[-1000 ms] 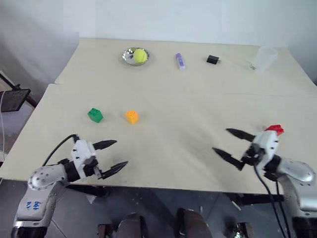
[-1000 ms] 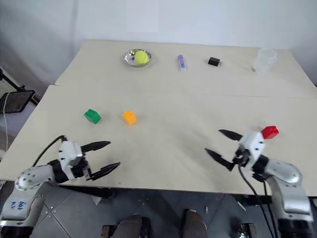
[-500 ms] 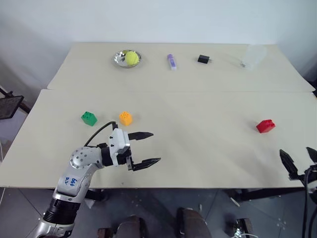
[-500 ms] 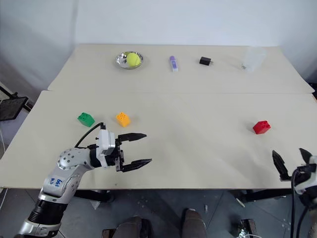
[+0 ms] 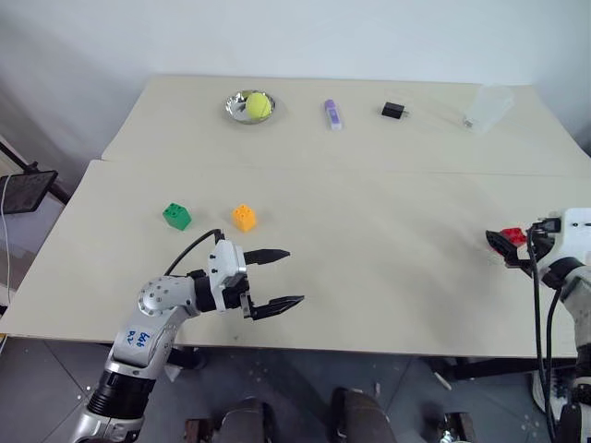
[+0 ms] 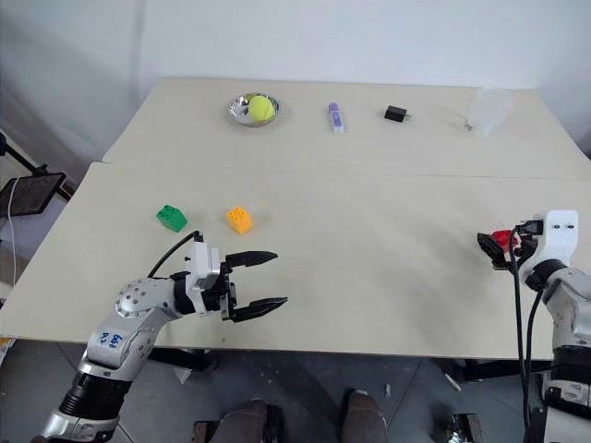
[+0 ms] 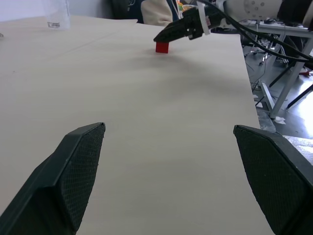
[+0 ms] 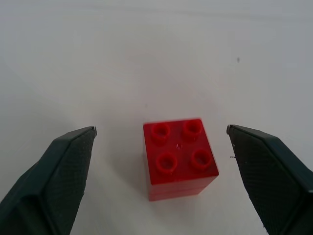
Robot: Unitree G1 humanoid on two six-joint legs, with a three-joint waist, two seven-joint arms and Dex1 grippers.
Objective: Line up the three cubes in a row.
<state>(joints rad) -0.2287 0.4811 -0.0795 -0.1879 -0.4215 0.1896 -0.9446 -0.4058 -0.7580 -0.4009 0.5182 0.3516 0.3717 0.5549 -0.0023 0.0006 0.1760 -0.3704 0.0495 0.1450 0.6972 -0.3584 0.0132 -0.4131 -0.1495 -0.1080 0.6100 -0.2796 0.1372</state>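
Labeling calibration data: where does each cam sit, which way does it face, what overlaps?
Left and right eye: head, looking down over the table; both arms show.
Left wrist: along the open left gripper, across the table toward the right gripper.
Right wrist: between open fingers, down at the red cube.
Shared: every view has the red cube.

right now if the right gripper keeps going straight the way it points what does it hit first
The red cube. It sits on the table directly ahead of the open right gripper, centred between its two fingers and apparently untouched. Beyond it looks like bare tabletop.
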